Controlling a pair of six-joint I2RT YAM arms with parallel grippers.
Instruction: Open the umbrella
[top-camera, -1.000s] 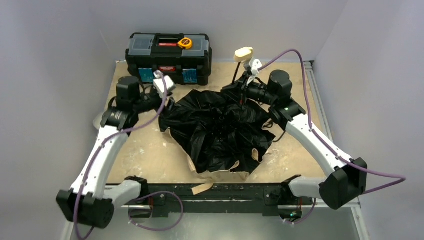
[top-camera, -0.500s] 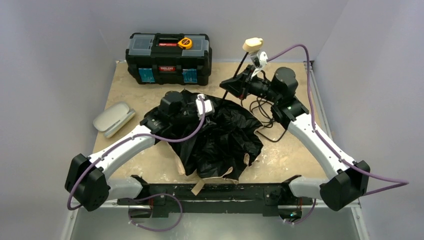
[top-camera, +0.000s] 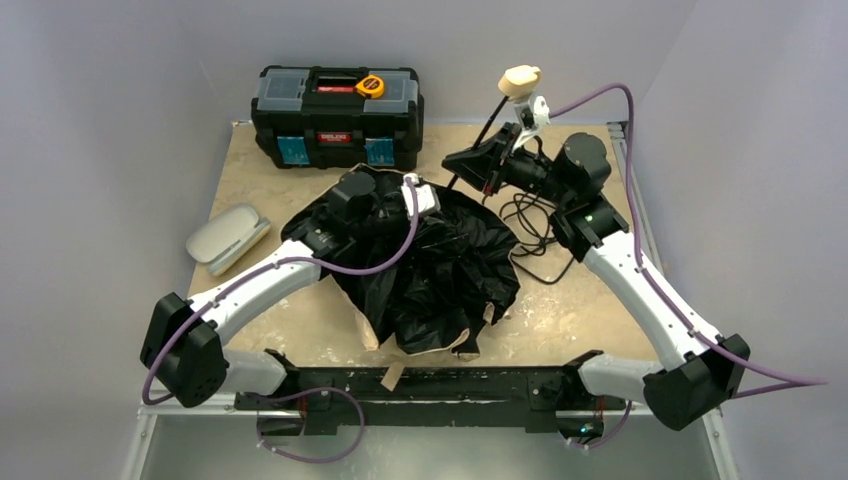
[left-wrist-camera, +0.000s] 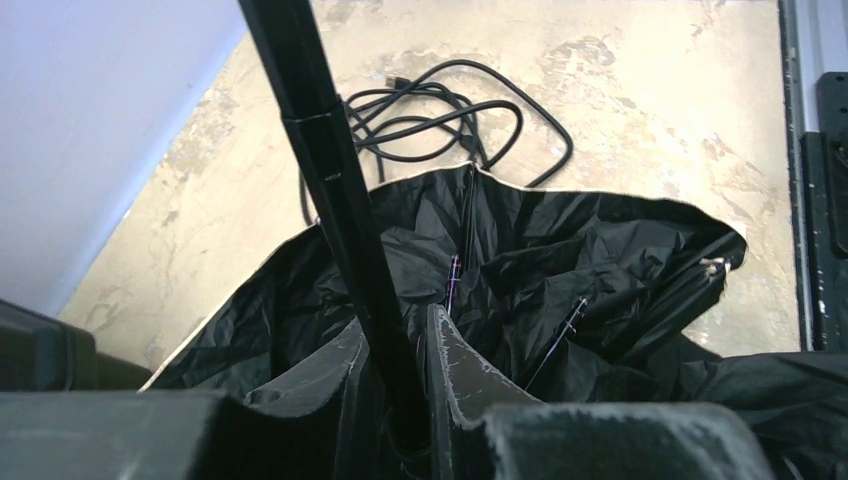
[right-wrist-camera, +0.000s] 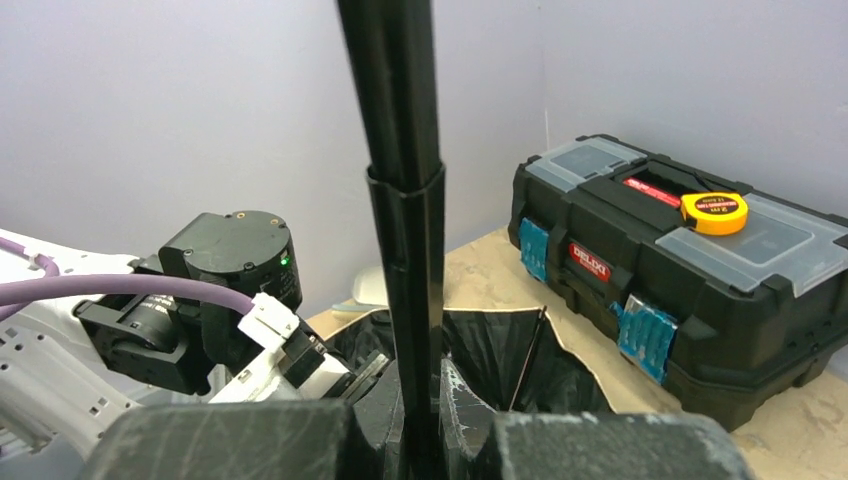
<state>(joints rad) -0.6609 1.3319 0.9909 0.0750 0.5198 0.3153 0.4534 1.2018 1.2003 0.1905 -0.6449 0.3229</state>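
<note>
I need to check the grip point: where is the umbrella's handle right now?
In the top view the cream handle is raised at the far right, just above the right gripper shut on the black shaft, right of the toolbox.

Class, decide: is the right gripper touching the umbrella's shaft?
Touching. The right wrist view shows the right gripper shut on the umbrella's shaft, fingers pressing both sides.

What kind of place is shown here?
Probably a robotics lab test cell: a left arm and a right arm bolted to a stained table, plain walls close around it, a black toolbox with a tape measure.
</note>
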